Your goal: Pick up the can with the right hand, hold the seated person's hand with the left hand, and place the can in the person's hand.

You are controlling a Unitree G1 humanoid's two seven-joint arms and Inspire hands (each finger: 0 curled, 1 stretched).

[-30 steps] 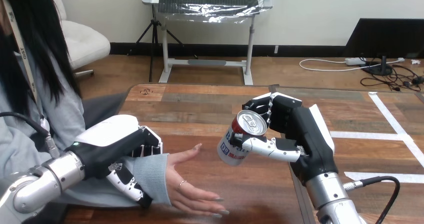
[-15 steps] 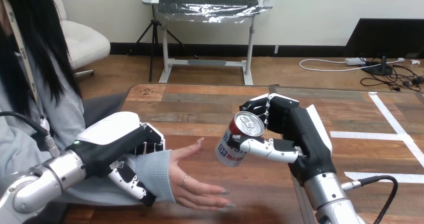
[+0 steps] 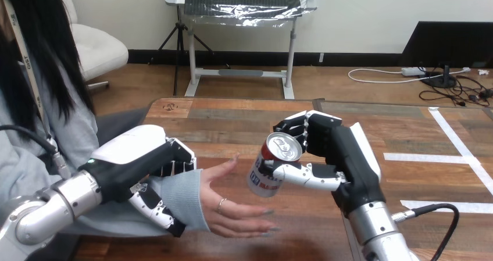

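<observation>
Head view — right hand (image 3: 325, 150) clasps the tilted can (image 3: 270, 165) over the counter (image 3: 232, 121), just beside the person's hand (image 3: 232, 206), thumb up; left hand (image 3: 139, 162) curls round the person's wrist (image 3: 180, 200) — tape strips (image 3: 453, 134) at right.

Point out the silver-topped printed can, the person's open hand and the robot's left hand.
Silver-topped printed can (image 3: 263, 179): head view, on its printed side.
Person's open hand (image 3: 220, 192): head view, on the palm.
Robot's left hand (image 3: 132, 146): head view, on its white back shell.
</observation>
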